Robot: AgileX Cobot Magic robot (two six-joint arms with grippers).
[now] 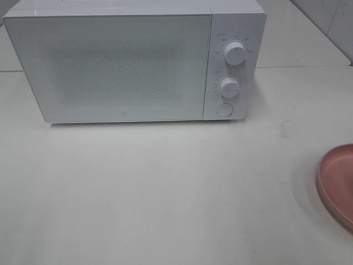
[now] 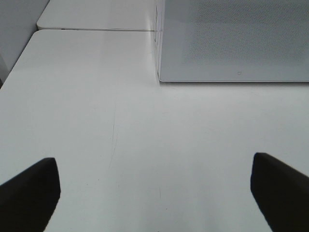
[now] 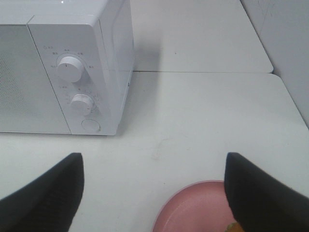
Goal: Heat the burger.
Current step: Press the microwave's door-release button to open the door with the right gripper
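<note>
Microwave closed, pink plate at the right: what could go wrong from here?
1. The microwave door is shut and shows no handle; reaching for the round button could nudge the lower knob above it.
2. The pink plate is half outside the high view and partly hidden behind a finger of the open right gripper, so a reach for it may be misjudged.

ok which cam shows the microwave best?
Exterior high: the whole microwave front is in frame, door and control panel. Right wrist shows only the panel end, a side wall and a strip of the door. Left wrist catches just a corner of the door.
</note>
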